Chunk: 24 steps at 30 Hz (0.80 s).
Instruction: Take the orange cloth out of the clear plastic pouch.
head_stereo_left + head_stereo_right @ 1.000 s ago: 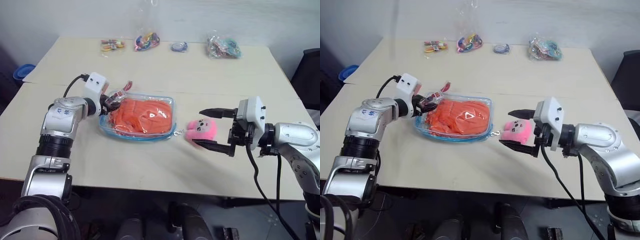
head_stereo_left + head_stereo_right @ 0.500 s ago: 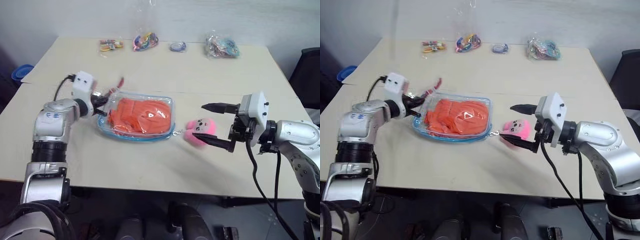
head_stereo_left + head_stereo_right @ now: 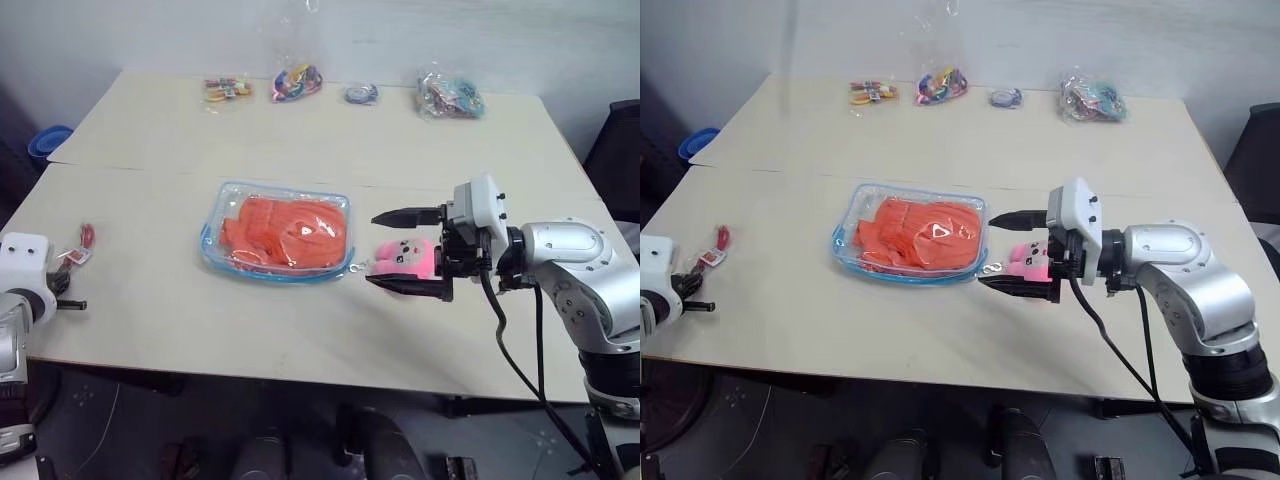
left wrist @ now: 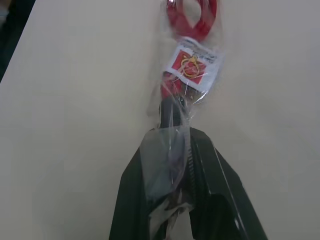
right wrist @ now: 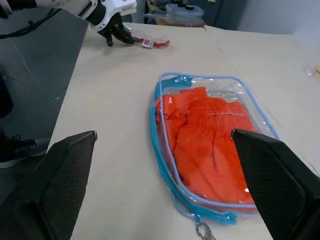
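Head views: a beige table (image 3: 300,330) bears the clear plastic pouch (image 3: 276,232), flat, rectangular, see-through with light blue edging, lying near the table's middle; the orange cloth (image 3: 285,228) lies folded inside it, filling most of the pouch, creased and seamed. A pink plush toy (image 3: 404,257) lies just beside the pouch's right end, joined to it by a small chain. The right gripper (image 3: 397,250) has its two black fingers wide apart, one above and one below the toy, grasping nothing. The left gripper (image 3: 692,296) sits well to the left of the pouch, at the table's edge, fingers pinched on a small clear packet (image 3: 716,247) with a red item. Four small bags of coloured trinkets (image 3: 446,92) lie far behind the pouch. Left wrist view: the fingers (image 4: 207,170) clamp the packet's plastic tail; a red-and-white label shows on it. Right wrist view: the pouch's blue zipper edge looks closed along one long side, cloth within; the fingers (image 5: 65,180) are spread to either side of the pouch.
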Available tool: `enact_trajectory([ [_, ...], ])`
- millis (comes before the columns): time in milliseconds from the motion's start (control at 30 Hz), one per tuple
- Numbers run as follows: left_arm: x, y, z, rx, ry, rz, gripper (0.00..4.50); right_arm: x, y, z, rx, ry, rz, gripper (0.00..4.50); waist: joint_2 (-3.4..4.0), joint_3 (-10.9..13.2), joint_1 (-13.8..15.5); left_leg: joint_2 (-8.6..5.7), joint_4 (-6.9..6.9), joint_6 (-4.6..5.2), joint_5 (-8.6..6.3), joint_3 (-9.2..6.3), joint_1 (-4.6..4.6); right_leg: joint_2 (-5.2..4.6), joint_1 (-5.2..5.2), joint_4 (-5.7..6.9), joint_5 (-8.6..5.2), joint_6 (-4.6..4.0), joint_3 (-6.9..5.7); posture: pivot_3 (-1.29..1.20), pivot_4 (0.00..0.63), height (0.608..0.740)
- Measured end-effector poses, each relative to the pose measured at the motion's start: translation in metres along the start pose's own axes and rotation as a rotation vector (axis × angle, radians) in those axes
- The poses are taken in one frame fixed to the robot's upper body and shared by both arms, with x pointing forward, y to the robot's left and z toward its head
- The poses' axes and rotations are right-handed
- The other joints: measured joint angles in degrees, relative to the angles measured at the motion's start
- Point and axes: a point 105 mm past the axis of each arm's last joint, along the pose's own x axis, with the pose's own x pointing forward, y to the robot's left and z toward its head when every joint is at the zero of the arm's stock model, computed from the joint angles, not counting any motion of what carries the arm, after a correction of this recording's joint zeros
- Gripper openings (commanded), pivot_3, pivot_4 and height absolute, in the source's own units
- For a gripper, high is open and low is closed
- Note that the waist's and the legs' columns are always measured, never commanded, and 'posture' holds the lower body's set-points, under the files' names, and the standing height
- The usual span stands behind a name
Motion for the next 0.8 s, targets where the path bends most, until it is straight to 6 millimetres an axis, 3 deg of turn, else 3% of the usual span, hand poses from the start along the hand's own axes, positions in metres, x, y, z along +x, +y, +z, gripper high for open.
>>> enact_trajectory([
  [200,-0.009,-0.001,-0.001,-0.034,-0.019,-0.001,2.95,0.0,0.001,-0.004,0.014,0.004,0.012,4.5,0.0,0.0,-0.2,0.02,0.0,0.0,-0.01,-0.01,-0.01,0.01,0.0,-0.01,0.01,0.01,-0.04,0.0,0.15,0.74],
  [367,-0.026,0.01,0.023,-0.155,-0.132,-0.029,4.46,-0.001,0.0,-0.01,0.026,0.019,0.002,4.5,0.0,0.0,-0.7,0.03,-0.01,-0.01,-0.01,0.0,0.01,0.01,0.0,0.01,0.01,0.01,-0.03,0.0,0.15,0.74],
  [500,-0.042,0.021,0.039,-0.255,-0.227,-0.1,4.46,-0.002,0.0,-0.012,0.022,0.024,-0.006,4.5,0.0,0.0,-1.3,0.03,-0.01,-0.03,-0.02,-0.02,0.01,0.02,-0.01,0.02,0.01,0.01,-0.04,0.0,0.15,0.74],
  [600,-0.069,0.014,0.062,-0.165,-0.316,-0.3,4.46,-0.005,0.002,-0.018,0.042,0.03,-0.019,4.5,0.0,0.0,-1.5,0.03,-0.01,-0.06,-0.03,-0.01,0.0,0.01,-0.02,-0.01,-0.01,-0.01,-0.04,0.0,0.15,0.74],
  [700,-0.094,-0.015,0.094,0.056,-0.407,-0.498,4.46,-0.006,0.005,-0.022,0.054,0.038,-0.024,4.5,0.06,0.0,-1.1,0.01,0.0,-0.06,-0.04,-0.05,0.0,-0.01,0.02,-0.29,-0.01,-0.01,-0.04,0.0,0.15,0.74],
  [800,-0.106,-0.067,0.114,0.387,-0.444,-0.705,4.46,-0.008,0.007,-0.019,0.036,0.041,-0.03,4.5,0.17,0.0,-0.6,-0.03,-0.01,-0.06,-0.04,0.01,0.04,-0.01,0.04,-0.3,-0.01,-0.01,0.02,0.0,0.15,0.74],
])
